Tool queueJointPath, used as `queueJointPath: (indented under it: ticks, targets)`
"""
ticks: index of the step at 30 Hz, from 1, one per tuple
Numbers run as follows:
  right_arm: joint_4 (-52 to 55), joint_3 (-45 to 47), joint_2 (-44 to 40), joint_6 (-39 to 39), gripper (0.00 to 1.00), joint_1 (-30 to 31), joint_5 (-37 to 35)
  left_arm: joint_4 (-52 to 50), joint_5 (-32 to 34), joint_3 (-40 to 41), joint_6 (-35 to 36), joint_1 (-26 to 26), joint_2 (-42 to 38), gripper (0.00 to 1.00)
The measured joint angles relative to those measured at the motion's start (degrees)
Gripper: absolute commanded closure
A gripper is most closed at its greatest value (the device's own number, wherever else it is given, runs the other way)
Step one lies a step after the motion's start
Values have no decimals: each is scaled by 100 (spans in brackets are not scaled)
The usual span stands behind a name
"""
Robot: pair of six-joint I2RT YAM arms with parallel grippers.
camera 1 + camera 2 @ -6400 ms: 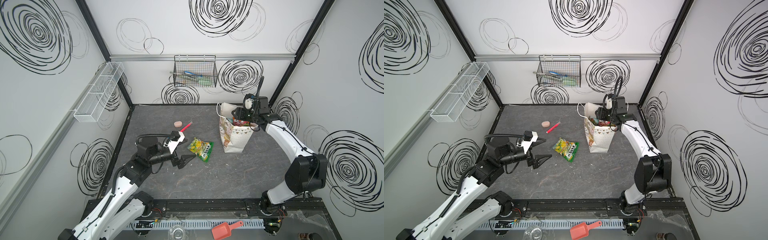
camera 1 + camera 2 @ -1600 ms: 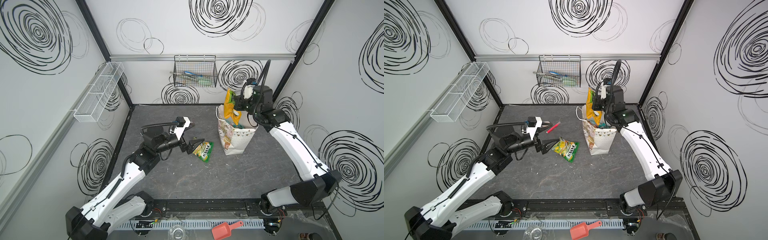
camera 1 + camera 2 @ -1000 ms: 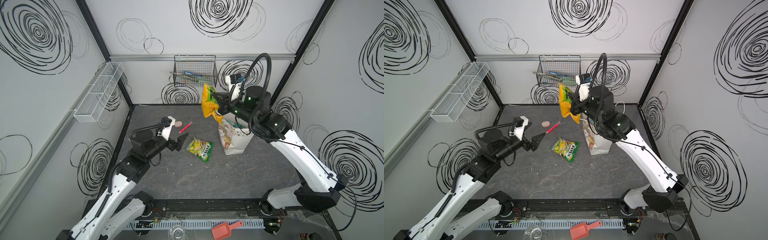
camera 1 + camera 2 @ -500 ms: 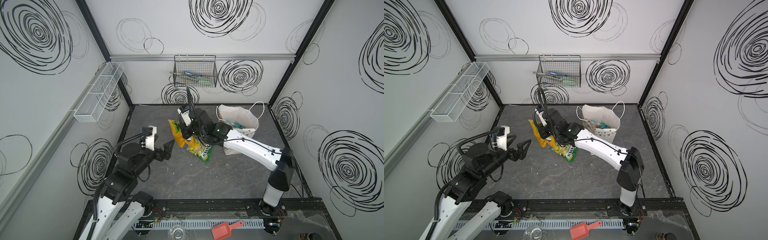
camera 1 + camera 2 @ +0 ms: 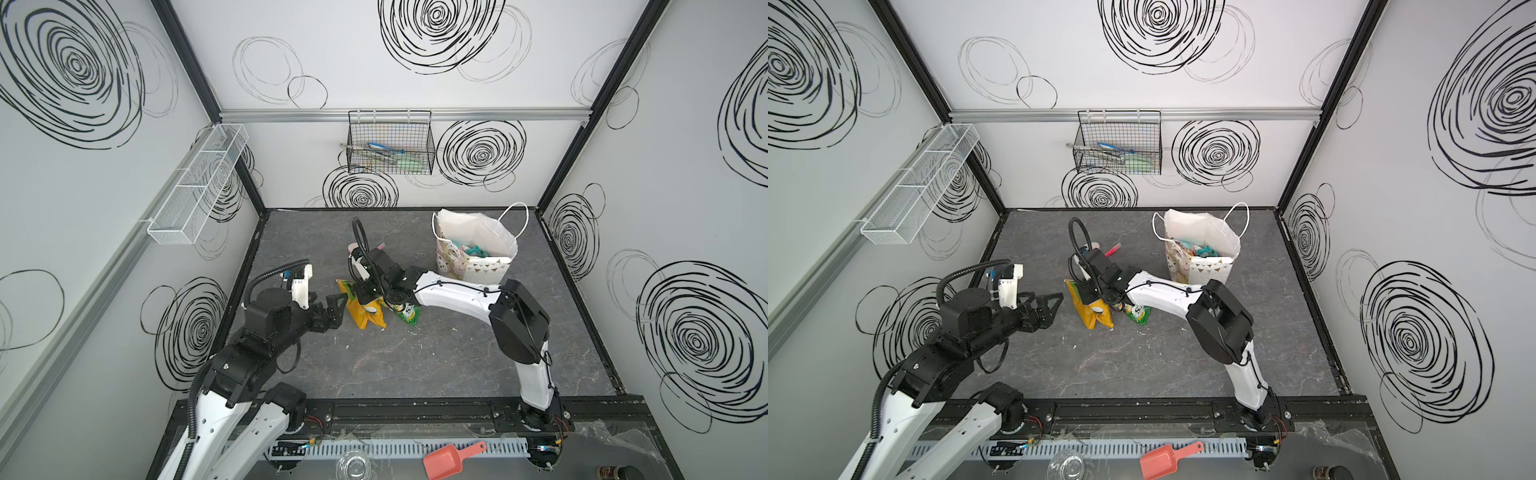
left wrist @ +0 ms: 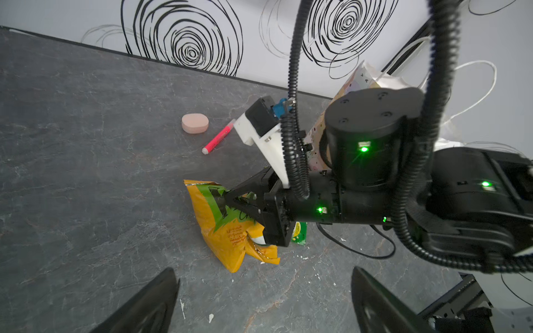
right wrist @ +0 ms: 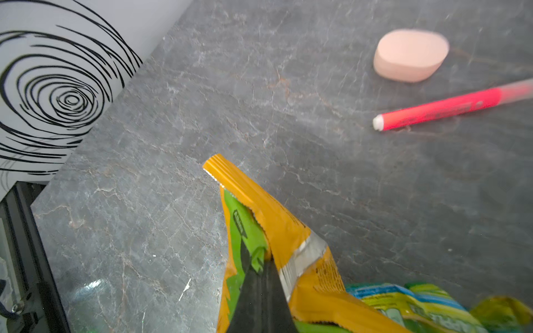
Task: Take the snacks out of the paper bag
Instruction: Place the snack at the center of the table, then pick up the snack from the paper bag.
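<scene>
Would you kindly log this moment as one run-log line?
right hand: shut on orange packet, low beside green packet | left hand: open, empty | paper bag: upright, snacks inside

Right gripper (image 7: 261, 272) pinching orange packet (image 7: 288, 230), green-yellow packet (image 7: 418, 305) alongside; pink bar (image 7: 409, 54), red marker (image 7: 450, 108) beyond on grey tabletop (image 7: 173, 115)

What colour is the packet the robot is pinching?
Orange with a green patch; the packet shows best in the left wrist view.
</scene>
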State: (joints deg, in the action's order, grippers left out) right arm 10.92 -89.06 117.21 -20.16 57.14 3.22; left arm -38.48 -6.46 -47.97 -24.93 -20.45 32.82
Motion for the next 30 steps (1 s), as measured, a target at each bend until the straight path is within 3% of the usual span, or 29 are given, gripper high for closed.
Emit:
queueJointPath:
  ticks: [2,6,15,22,26,30]
  targets:
    - [48,-66,181,-92,79,0,48,-55,-20,20,-44,0,0,4]
    - [151,-179,350,-188,67,-2,74,-66,-96,28,-92,0,9,4]
    - [326,-125,7,-238,32,-2,-94,103,-540,28,-133,0,63,4]
    - [251,426,-1565,-42,28,-37,-369,723,-1010,28,-317,-278,122,4]
    - [-37,901,-2660,225,25,-90,-579,1185,-1016,-72,-378,-844,332,4]
    - [-46,964,-3403,409,25,-321,-748,1447,-769,-734,-321,-1633,1014,4]
